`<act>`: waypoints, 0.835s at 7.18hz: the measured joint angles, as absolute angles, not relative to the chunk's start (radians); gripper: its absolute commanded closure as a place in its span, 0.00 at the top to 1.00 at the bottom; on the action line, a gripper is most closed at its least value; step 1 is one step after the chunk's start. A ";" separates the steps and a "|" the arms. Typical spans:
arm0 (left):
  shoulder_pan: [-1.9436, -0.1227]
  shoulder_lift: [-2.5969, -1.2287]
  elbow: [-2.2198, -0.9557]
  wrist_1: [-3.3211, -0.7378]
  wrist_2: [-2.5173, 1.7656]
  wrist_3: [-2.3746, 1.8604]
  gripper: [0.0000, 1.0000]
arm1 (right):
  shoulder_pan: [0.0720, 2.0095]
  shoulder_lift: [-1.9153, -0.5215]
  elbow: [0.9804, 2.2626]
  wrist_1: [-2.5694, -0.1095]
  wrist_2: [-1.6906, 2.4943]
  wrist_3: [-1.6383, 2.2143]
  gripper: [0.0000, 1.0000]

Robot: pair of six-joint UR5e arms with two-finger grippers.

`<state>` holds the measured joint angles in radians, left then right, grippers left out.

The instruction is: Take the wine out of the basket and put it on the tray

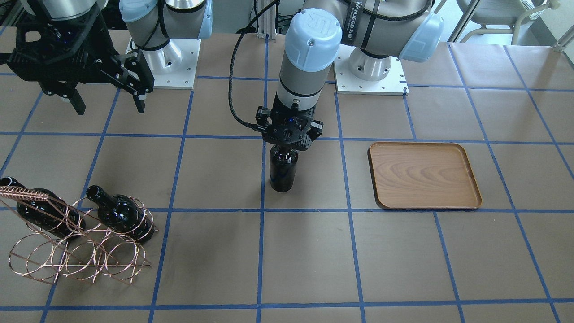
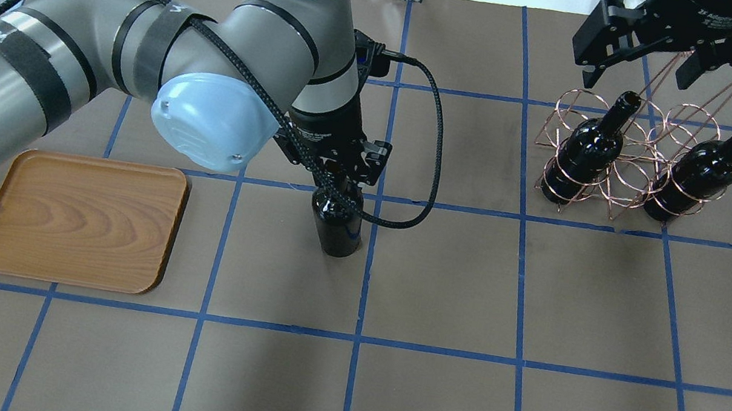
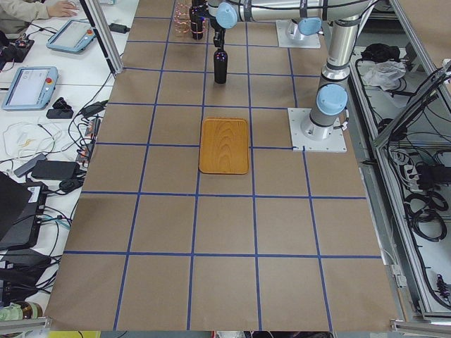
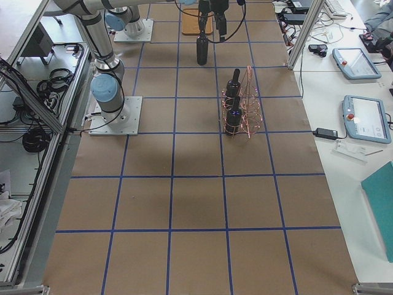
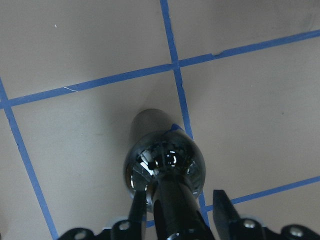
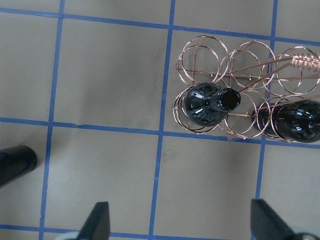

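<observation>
Glossy glass is the hazard: the wine (image 1: 283, 168) stands upright mid-counter, clear of the basket (image 1: 80, 251), its slim neck between the left tool's still-open fingers, so it could slip or swing before reaching the tray (image 1: 424, 175), while the right tool (image 1: 110, 96) hangs released

Upright black wine (image 1: 283, 168) mid-table, copper basket (image 1: 80, 251) holding two bottles, wooden tray (image 1: 423, 175) bare

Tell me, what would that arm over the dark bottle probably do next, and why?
Probably grip it and carry it sideways toward the tray. The left gripper sits over the neck of an upright wine bottle at mid-table, well short of the tray, which is bare. Whether the bottle's base is touching the table is unclear, so a slight lift first seems wise.
</observation>
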<state>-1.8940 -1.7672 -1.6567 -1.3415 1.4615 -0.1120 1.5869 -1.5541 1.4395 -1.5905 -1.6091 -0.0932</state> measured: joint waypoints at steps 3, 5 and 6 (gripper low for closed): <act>-1.894 -1.767 -1.657 -1.352 1.456 -0.110 0.00 | 1.587 -1.557 1.447 -1.590 -1.612 -0.096 1.00; -1.894 -1.767 -1.657 -1.358 1.456 -0.102 0.00 | 1.587 -1.558 1.448 -1.592 -1.611 -0.096 1.00; -1.893 -1.767 -1.654 -1.363 1.457 -0.089 0.00 | 1.587 -1.558 1.448 -1.593 -1.610 -0.095 1.00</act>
<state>-1.8934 -1.7670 -1.6537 -1.3633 1.4573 -0.0892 1.5871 -1.5581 1.4478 -1.5925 -1.6104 -0.0953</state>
